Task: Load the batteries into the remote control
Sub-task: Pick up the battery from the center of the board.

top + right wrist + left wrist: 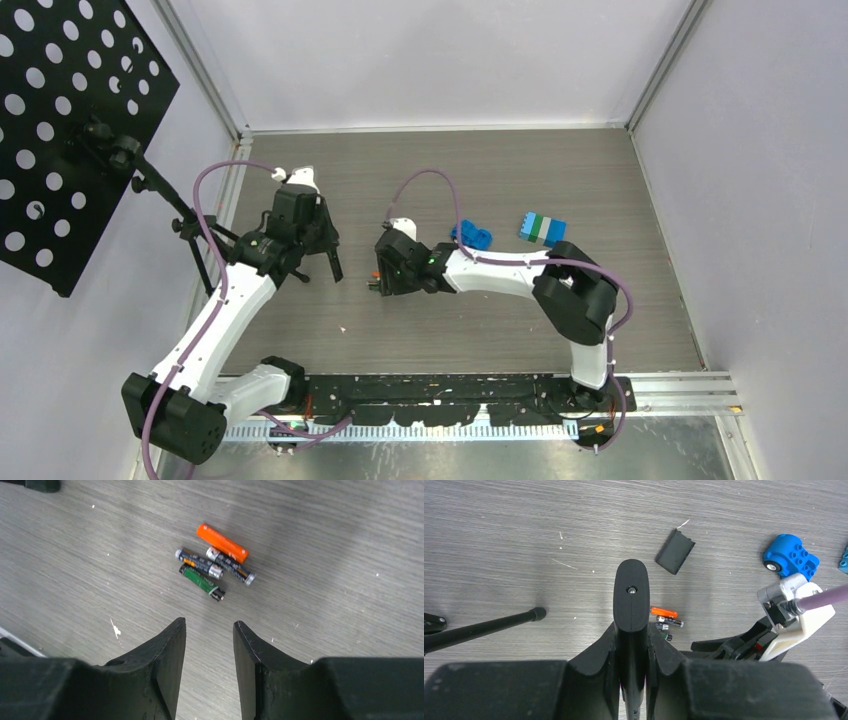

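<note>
Right gripper (209,626): jaws partly apart, empty, poised to pick.
Task items: small orange and dark cylindrical batteries (200,563), clustered just ahead of its fingertips.
Left gripper (631,630): clamped on slim black plastic remote (631,592), apparently steadying it for loading.

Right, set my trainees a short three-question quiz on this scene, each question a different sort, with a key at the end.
1. True or false: the right gripper grips one of the batteries.
2. How many batteries lie together on the table in the right wrist view? A) two B) four C) six
3. Fill the gap: the left gripper is shut on the long black ____.

Key: 1 false, its jaws stand apart and empty, short of the batteries; 2 B, one orange and three dark; 3 remote.
</note>
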Available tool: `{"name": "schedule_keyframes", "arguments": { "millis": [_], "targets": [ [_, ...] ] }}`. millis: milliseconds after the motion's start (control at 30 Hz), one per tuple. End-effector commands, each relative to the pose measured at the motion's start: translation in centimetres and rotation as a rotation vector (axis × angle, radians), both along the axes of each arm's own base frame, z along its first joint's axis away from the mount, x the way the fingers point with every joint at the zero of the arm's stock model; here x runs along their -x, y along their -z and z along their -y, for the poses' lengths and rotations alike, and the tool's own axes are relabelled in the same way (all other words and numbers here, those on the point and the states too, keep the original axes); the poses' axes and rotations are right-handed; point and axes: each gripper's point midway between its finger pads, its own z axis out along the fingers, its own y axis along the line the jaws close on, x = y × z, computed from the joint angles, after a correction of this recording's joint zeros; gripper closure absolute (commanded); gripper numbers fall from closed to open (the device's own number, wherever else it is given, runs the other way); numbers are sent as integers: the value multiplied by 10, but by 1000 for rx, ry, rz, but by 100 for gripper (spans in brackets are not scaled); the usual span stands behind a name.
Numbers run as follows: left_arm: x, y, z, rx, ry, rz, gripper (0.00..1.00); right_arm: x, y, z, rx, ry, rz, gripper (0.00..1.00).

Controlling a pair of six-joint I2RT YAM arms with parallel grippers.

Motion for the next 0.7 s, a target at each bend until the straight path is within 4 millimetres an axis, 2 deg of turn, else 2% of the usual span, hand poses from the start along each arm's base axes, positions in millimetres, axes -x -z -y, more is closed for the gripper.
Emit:
{"name": "schedule_keyframes", "arguments": {
  "millis": [0, 333, 433, 567, 667],
  "targets": [
    [-6, -21, -7, -24, -18, 65, 100, -17, -13, -12, 14, 16, 44, 53],
    [-6, -18, -6, -22, -10, 63, 100, -17, 7, -18, 28, 95, -20, 46],
    [-6, -18, -7, -25, -16, 65, 100, -14, 12, -22, 53, 83, -19, 40],
    [-5, -17, -15, -48, -50, 61, 100, -14, 12, -23, 111, 97, 13, 28],
    [-4, -18, -22, -68, -82, 63, 100, -13, 18, -21, 179, 116, 31, 24]
  ]
}}
